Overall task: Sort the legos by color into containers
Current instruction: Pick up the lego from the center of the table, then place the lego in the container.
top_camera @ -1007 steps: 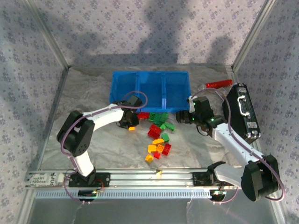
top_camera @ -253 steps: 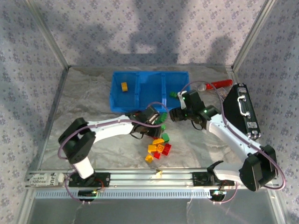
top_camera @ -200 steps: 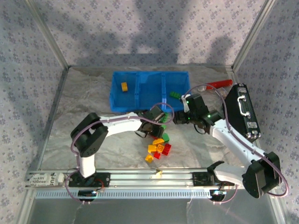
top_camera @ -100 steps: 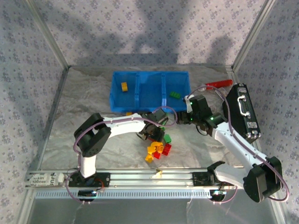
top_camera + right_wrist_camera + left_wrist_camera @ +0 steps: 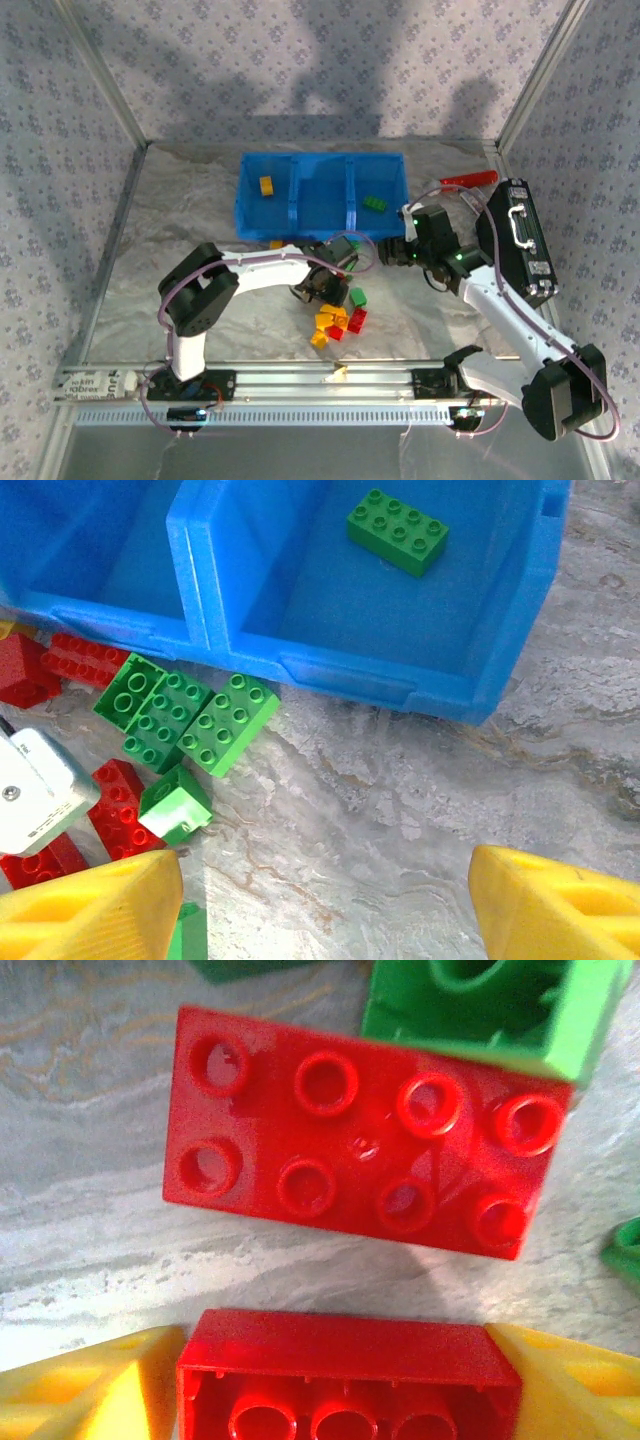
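Note:
My left gripper [image 5: 322, 283] is down among the loose legos [image 5: 340, 316] in front of the blue tray [image 5: 290, 226]. Its yellow fingers [image 5: 90, 1390] are closing on a red lego [image 5: 350, 1370] turned hollow side up. Just beyond lie a red eight-stud brick [image 5: 360, 1150] and a green one [image 5: 490, 1000]. My right gripper [image 5: 392, 250] hovers open over bare table near the tray's right front corner, its gap [image 5: 325, 920] holding nothing. A yellow lego [image 5: 266, 185] lies in the left compartment. A green one [image 5: 398, 518] lies in the right compartment.
Green bricks [image 5: 185, 720] and red bricks [image 5: 80, 655] lie against the tray's front wall [image 5: 340, 670]. A black case [image 5: 520, 240] stands at the right, and a red cylinder [image 5: 468, 179] lies behind it. A yellow brick [image 5: 275, 243] sits by the tray's front.
A yellow brick and a green brick have landed in the tray. The left gripper moved down into the pile and is closing on a red brick. The right gripper is nearly where it was before.

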